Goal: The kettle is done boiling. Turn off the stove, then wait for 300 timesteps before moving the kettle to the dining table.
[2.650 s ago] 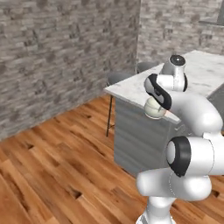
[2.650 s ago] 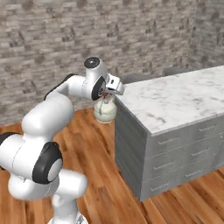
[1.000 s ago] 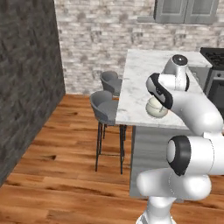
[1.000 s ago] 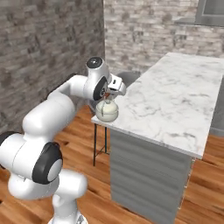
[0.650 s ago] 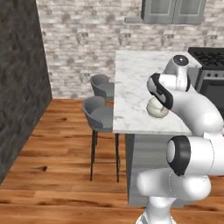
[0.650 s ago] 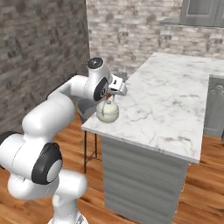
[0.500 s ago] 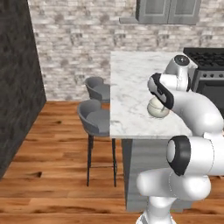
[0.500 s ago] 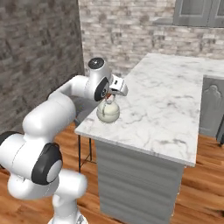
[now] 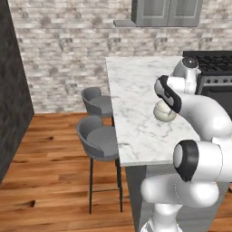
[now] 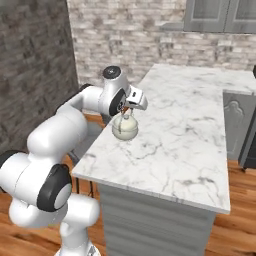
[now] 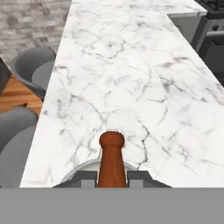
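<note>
The small cream-white kettle [image 9: 163, 112] [image 10: 124, 128] hangs by its handle from my gripper [image 10: 126, 109] over the near left part of the dining table [image 9: 131, 99] [image 10: 185, 130] [image 11: 131, 78], a long white grey-veined marble top. In the hand view the red-orange handle [image 11: 111, 159] runs between my fingertips, with the gripper [image 11: 111, 177] shut on it and the kettle's pale rim just below. Whether the kettle's base touches the marble I cannot tell. The black stove [image 9: 212, 72] [image 11: 213, 26] stands behind the table's far right.
Two grey padded stools [image 9: 100, 141] [image 11: 33, 65] stand along the table's left side over the wooden floor [image 9: 50, 181]. A brick wall [image 9: 68, 50] and grey upper cabinets [image 9: 167, 11] lie beyond. A grey cabinet [image 10: 235, 120] adjoins the table at the right.
The base has driven and turned, so the whole scene shifted: the table now lies under the carried kettle instead of beside it. The gripper still holds the kettle the same way.
</note>
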Robot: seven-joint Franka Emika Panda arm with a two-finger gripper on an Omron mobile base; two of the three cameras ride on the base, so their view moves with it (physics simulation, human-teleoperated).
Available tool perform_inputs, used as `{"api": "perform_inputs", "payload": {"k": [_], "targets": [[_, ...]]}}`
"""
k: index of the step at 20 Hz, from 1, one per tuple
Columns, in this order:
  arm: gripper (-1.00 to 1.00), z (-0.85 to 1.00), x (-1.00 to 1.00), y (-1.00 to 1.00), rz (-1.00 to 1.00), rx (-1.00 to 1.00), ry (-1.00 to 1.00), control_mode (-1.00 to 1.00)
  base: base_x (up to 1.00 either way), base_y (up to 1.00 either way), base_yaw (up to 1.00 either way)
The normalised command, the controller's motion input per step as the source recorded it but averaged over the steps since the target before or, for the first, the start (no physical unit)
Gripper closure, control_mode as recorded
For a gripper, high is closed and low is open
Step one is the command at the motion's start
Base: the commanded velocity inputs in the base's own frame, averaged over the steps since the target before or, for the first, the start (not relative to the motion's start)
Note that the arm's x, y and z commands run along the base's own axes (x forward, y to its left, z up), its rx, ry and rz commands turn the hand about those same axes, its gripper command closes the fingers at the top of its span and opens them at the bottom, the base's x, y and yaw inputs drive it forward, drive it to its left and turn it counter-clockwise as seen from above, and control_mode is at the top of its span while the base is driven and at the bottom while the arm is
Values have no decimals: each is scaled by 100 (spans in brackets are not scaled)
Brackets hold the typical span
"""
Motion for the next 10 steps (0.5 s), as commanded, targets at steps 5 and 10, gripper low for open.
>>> {"api": "perform_inputs", "payload": {"k": [5,10], "targets": [[100,0,0,0,0,0,0,100,63,37,-19],[100,0,0,0,0,0,0,100,49,26,-16]]}}
